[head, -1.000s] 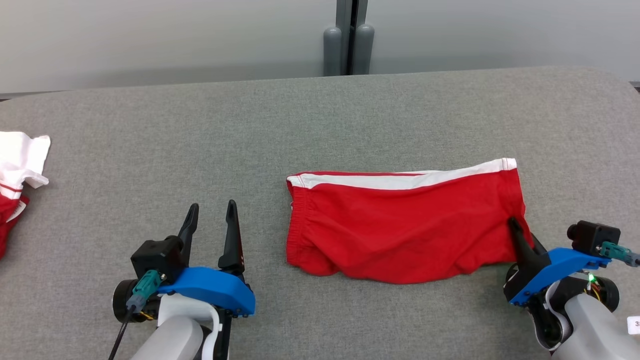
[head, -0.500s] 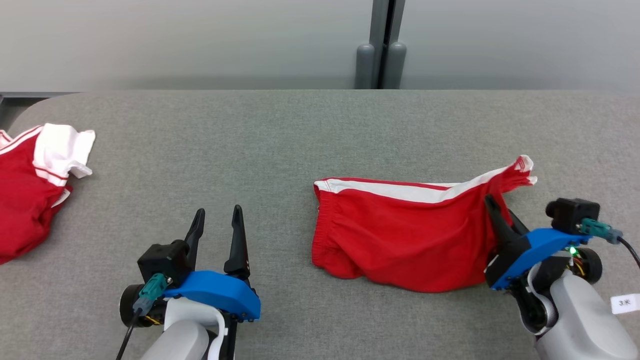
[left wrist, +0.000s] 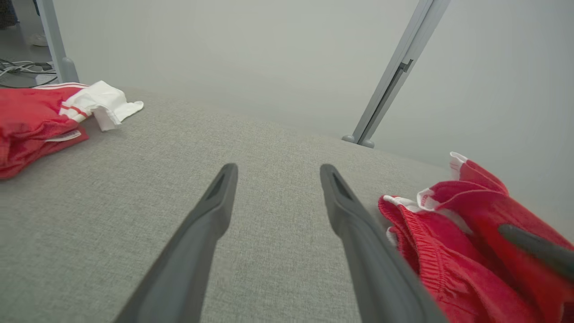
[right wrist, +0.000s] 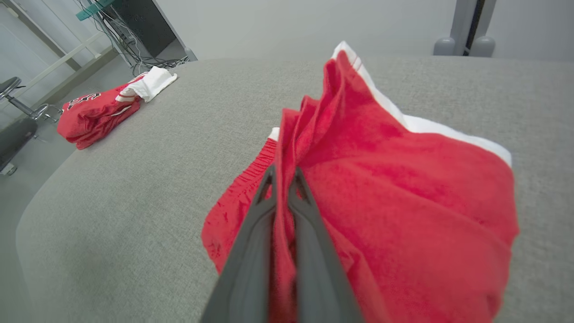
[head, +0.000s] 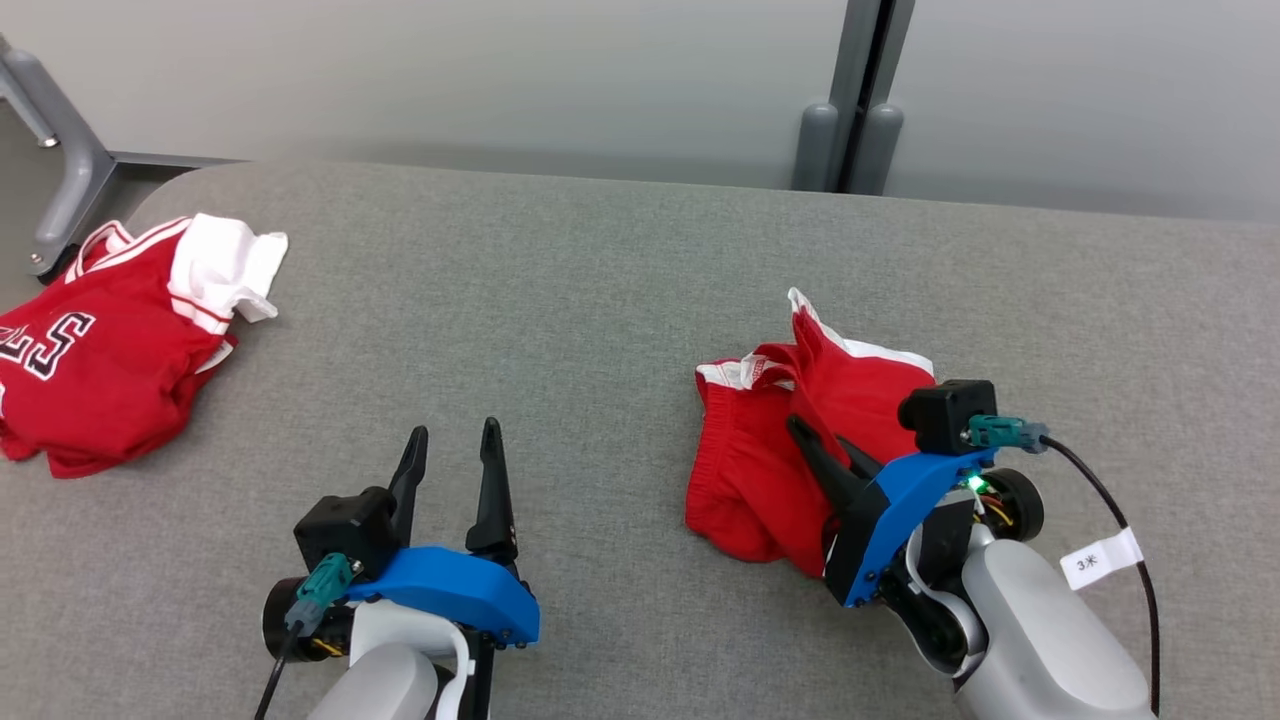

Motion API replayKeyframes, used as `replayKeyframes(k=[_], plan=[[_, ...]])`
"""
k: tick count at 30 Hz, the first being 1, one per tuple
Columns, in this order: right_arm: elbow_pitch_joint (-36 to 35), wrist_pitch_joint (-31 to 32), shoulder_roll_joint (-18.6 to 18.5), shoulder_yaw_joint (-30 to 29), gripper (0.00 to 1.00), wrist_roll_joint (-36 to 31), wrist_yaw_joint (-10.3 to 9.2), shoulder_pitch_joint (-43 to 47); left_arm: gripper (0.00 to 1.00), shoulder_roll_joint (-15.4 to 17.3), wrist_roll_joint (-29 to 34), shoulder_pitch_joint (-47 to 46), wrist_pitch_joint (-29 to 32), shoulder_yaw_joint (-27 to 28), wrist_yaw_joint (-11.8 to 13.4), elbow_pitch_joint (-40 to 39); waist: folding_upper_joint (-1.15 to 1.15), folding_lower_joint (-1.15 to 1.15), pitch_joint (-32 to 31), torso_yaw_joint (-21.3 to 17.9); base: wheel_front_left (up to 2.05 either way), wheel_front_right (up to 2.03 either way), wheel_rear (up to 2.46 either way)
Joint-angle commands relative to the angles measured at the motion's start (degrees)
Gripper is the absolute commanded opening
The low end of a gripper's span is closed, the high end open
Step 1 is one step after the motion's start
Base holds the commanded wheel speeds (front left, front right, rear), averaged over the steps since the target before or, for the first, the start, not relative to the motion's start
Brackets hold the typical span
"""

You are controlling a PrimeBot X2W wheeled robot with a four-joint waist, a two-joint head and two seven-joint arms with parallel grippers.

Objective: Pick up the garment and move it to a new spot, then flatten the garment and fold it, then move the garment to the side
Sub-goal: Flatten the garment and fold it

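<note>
Jersey (head: 100,370) well apart from red shorts (head: 748,472)

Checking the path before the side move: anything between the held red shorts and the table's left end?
The open left gripper lies left of the red shorts, on the near line; a red jersey occupies the left end.

Left gripper (head: 455,430) sits low at lower left, fingers spread wide and roughly parallel, pointing away from the body. Right gripper (head: 815,440) is tilted up and to the left, jaws pinched together on a fold of the garment (head: 860,385). Pale forearms enter from the bottom edge.
</note>
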Motion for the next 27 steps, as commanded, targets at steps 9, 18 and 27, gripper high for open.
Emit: replayKeyframes(k=[9,18,27], plan=[[3.46,0.23,1.14,3.57,0.0,-0.03,0.01,-2.02,1.0,-0.93,0.43,-0.2,-0.51,0.58,-0.89,1.11,0.0,0.0,0.39,1.35,0.0,0.0,0.0],[5.04,-0.55,1.79,9.27,1.0,1.1,0.01,-1.07,1.0,-1.67,0.86,0.38,-0.63,0.41,-1.57,2.02,0.0,0.0,-0.39,0.74,0.0,0.0,0.0],[2.18,-4.21,1.2,11.07,1.0,2.6,0.01,-0.08,1.0,-1.68,1.17,1.06,-0.68,0.04,-1.93,2.51,0.0,0.0,-1.27,-0.13,0.0,0.0,0.0]])
